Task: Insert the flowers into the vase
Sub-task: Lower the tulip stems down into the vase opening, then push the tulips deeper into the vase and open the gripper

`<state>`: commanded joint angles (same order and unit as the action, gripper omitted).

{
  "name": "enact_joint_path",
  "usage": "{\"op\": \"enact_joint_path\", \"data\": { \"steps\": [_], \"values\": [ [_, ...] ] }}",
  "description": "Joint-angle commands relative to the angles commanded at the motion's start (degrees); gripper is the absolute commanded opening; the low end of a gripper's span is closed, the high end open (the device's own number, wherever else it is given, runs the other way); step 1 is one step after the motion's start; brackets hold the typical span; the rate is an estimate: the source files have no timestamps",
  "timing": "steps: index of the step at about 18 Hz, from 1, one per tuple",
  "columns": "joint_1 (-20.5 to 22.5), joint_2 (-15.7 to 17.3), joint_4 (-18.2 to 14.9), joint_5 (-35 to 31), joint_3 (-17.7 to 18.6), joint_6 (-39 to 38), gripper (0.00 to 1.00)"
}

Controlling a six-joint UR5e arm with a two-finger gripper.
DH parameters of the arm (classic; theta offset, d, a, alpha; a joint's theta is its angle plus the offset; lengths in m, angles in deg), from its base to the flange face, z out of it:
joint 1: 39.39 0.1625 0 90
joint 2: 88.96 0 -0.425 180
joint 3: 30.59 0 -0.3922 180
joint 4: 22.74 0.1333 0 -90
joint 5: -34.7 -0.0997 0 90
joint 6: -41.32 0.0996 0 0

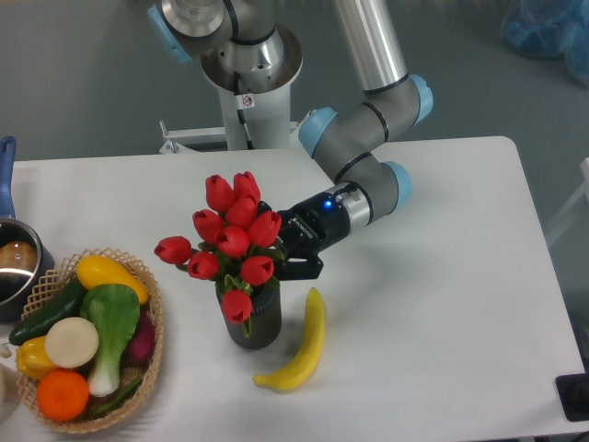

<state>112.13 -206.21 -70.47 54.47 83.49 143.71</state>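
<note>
Red flowers [230, 235] stand upright in the vase [255, 322] — buds up — jaws hidden behind them, state unclear.

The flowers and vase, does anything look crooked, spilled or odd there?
Nothing spilled or damaged. The flowers sit in the upright vase, with one bud drooping over its rim. The gripper is by the stems, its fingers hidden behind them.

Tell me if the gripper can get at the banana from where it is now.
Probably yes. The banana lies bare on the table well below the gripper, right of the vase, nothing between them. Whether the fingers now hold the flowers is hidden.
</note>
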Motion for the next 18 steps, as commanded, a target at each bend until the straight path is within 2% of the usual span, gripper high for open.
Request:
{"op": "enact_joint_path", "data": {
  "steps": [7,18],
  "values": [
    [0.4,0.1,0.0,-0.3,2.1,0.1,0.34],
    [0.7,-1.9,0.1,-0.4,1.7,2.0,0.37]
  ]
}}
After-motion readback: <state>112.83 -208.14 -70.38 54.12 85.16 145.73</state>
